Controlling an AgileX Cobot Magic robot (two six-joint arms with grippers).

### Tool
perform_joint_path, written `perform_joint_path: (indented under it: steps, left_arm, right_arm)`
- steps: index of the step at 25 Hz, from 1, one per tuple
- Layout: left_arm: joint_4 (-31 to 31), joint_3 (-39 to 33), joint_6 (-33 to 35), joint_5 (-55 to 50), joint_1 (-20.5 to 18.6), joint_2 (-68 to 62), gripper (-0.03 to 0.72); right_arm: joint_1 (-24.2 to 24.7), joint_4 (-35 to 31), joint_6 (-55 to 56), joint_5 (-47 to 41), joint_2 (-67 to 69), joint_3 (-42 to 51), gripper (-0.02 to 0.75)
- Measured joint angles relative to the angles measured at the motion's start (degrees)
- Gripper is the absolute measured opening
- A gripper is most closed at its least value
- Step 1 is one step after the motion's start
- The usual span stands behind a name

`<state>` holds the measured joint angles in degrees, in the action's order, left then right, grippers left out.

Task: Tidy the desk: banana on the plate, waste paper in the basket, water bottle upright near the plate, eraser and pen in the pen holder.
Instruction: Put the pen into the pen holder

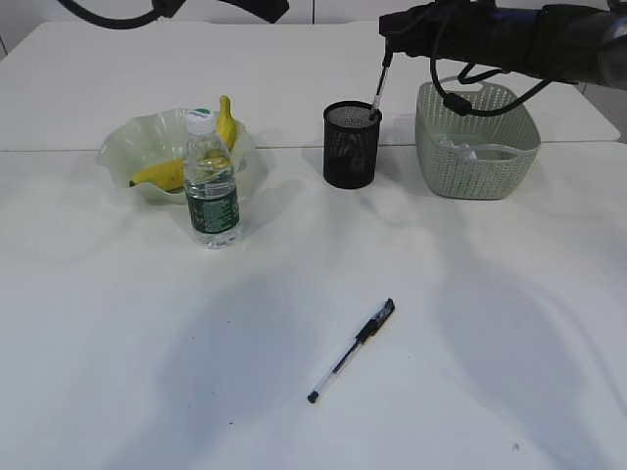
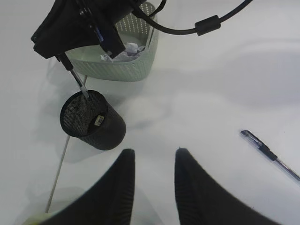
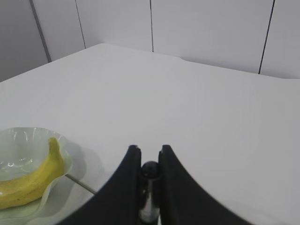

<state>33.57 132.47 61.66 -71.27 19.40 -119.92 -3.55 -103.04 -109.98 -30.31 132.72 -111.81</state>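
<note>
Above the black wire-mesh pen holder (image 1: 350, 144), the right gripper (image 1: 390, 51) hangs with its dark fingers (image 3: 169, 178) clamped on a slim black-and-silver pen (image 1: 378, 93), whose lower tip reaches just inside the holder's rim; the right wrist view shows the pen's end pinched between the two fingers. Just to the right of the holder stands the pale green perforated plastic basket (image 1: 477, 147), with crumpled white waste paper (image 2: 125, 51) lying inside it. To the left sits the translucent, wavy-edged pale green plate (image 1: 147, 147), holding the yellow banana (image 1: 196, 157), and the clear plastic water bottle (image 1: 211, 181) with its green label and white cap stands upright, just in front of the plate and touching or nearly touching its rim. A second black-capped clear ballpoint pen (image 1: 351, 351) lies flat on the white table (image 1: 509, 323), well apart from the holder toward the near edge. The left gripper (image 2: 153, 161) hovers over the table near the holder, its two black fingers apart and holding nothing. The eraser cannot be made out.
</note>
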Motion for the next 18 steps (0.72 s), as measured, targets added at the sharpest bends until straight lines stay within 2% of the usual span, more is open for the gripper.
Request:
perform_joint_path:
  steps: [18]
  left_arm:
    - [-1.0, 0.0, -0.1, -0.1, 0.0, 0.0, 0.197]
  right_arm:
    - [-3.7, -0.1, -0.2, -0.8, 4.0, -2.1, 0.068]
